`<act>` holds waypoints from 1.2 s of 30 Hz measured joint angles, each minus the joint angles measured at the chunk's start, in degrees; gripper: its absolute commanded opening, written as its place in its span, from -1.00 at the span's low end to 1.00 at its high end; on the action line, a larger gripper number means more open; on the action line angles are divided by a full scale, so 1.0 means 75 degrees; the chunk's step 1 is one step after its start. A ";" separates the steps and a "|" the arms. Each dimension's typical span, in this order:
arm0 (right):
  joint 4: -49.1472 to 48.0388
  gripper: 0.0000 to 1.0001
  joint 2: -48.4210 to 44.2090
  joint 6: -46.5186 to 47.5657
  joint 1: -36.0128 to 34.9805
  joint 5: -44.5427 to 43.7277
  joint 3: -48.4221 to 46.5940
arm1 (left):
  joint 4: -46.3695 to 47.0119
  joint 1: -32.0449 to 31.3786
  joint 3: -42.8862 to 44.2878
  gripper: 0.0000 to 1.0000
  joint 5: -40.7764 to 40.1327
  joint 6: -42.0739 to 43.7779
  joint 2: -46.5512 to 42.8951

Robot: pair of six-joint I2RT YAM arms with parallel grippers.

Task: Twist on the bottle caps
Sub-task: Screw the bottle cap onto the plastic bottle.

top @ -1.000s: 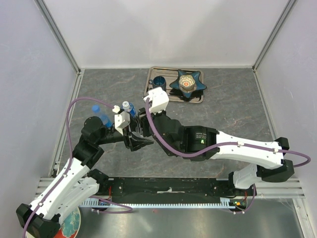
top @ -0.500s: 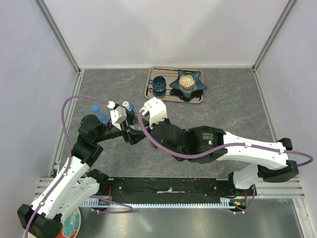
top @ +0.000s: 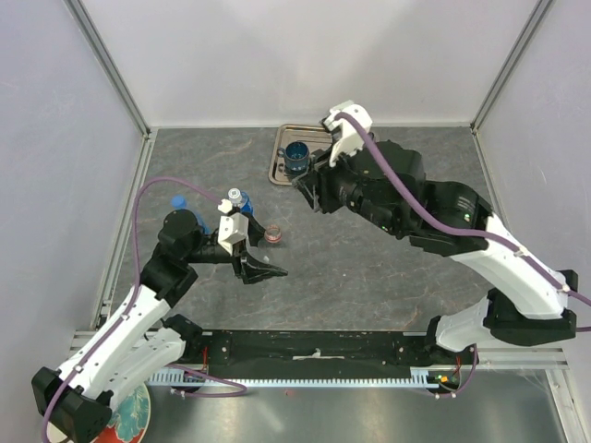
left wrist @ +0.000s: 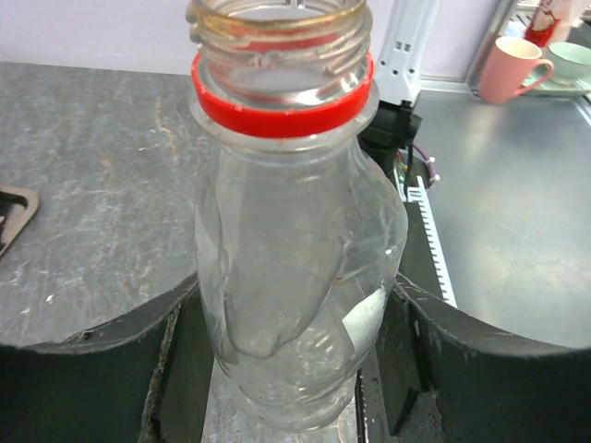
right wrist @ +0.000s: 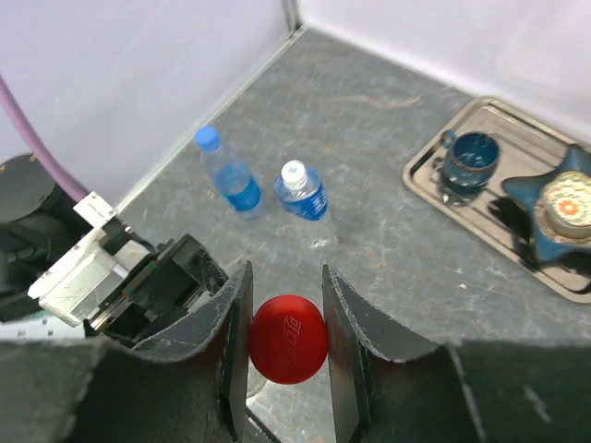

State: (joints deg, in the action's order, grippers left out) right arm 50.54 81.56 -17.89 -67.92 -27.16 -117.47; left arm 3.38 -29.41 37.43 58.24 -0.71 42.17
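Observation:
My left gripper (left wrist: 295,369) is shut on a clear bottle (left wrist: 295,277) with a red neck ring and an open threaded neck; the top view shows this bottle (top: 272,235) upright at table centre-left. High above the table, near the tray, my right gripper (right wrist: 288,346) is shut on the red cap (right wrist: 288,339), and that gripper (top: 309,191) is well apart from the held bottle. Two blue-labelled bottles stand behind my left arm. One bottle (right wrist: 231,177) wears a blue cap (top: 178,201), the other bottle (right wrist: 302,192) a white cap (top: 235,196).
A metal tray (top: 280,159) at the back holds a dark blue cup (top: 296,155) and a blue star-shaped dish (right wrist: 563,203), which my right arm partly covers in the top view. White walls enclose the table. A pink mug (left wrist: 512,66) stands beyond the near rail.
My right arm has lifted up and back toward the tray with the red cap, away from the held bottle where it was before. My left arm has shifted slightly, still gripping the bottle.

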 measured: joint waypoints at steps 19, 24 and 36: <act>0.0198 -0.56 0.0705 0.0353 0.0289 0.3045 0.0318 | -0.0256 -0.0312 0.0361 -0.96 0.0245 0.0478 0.0612; 0.0102 -0.53 0.0705 0.0361 0.0289 0.3311 0.0641 | -0.0268 -0.0315 0.0428 -0.97 0.0219 0.0478 0.0682; 0.0090 -0.44 0.0699 0.0382 0.0294 0.3483 0.0764 | -0.0265 -0.0315 0.0431 -0.96 0.0163 0.0475 0.0740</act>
State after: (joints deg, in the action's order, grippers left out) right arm 51.22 86.80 -15.03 -65.71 -1.04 -111.74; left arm 1.39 -31.77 40.66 59.46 2.85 47.72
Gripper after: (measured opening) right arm 0.397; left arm 0.668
